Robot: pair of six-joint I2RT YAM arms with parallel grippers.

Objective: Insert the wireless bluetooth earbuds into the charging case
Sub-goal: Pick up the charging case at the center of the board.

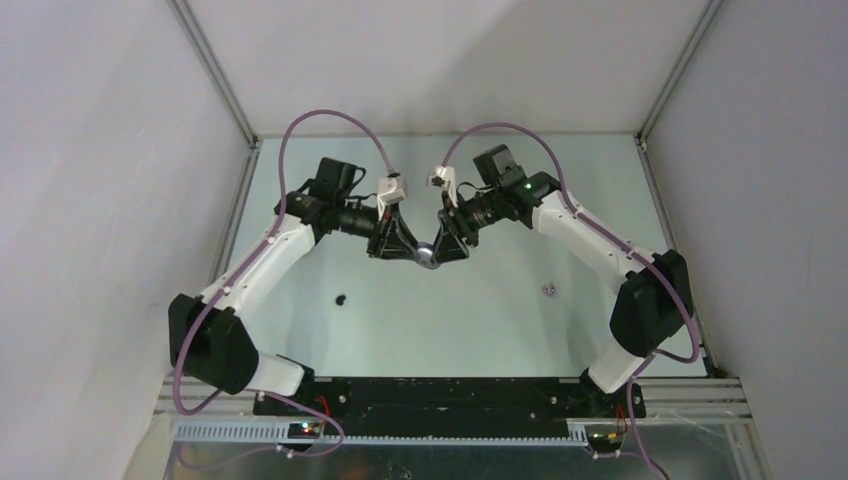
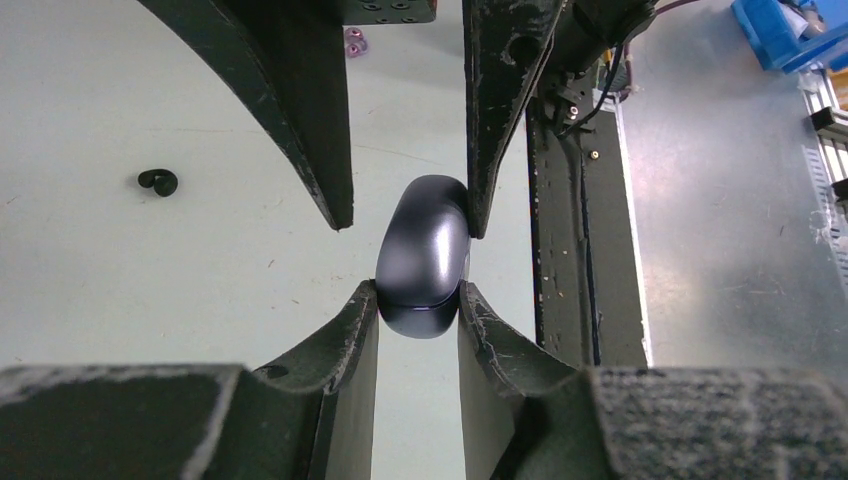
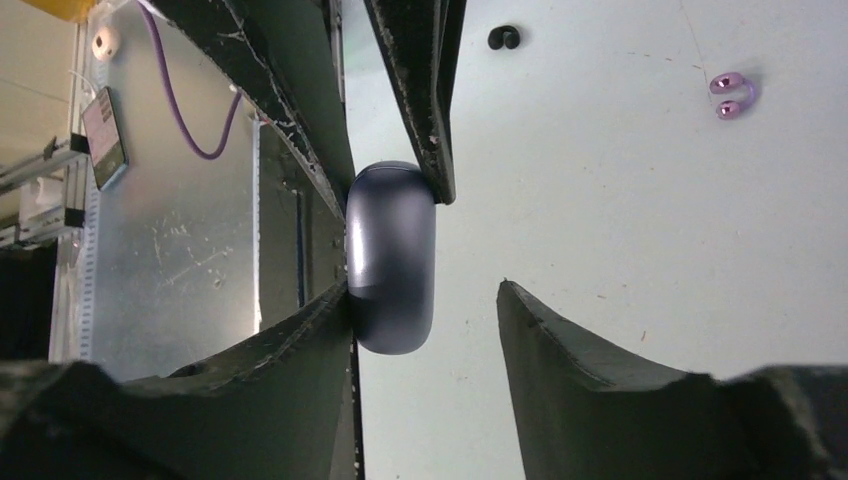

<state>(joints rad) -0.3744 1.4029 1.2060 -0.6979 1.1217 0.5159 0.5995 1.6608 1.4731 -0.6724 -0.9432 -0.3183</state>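
Note:
The charging case (image 1: 428, 257) is a dark, glossy oval pebble with its lid down, held above the middle of the table. My left gripper (image 2: 418, 300) is shut on the case (image 2: 425, 250), a fingertip pressed on each side. My right gripper (image 3: 424, 290) is open around the same case (image 3: 390, 250): its left finger touches the case and its right finger stands well apart. Black earbuds (image 1: 341, 298) (image 2: 158, 181) (image 3: 503, 38) lie on the table to the left. Lilac earbuds (image 1: 548, 290) (image 2: 354, 42) (image 3: 733, 94) lie to the right.
The two grippers meet tip to tip over the pale green table (image 1: 450, 330). A black mounting rail (image 1: 450, 395) runs along the near edge, with a metal plate (image 2: 730, 250) beyond it. White enclosure walls and aluminium posts (image 1: 215, 70) close in the sides and back.

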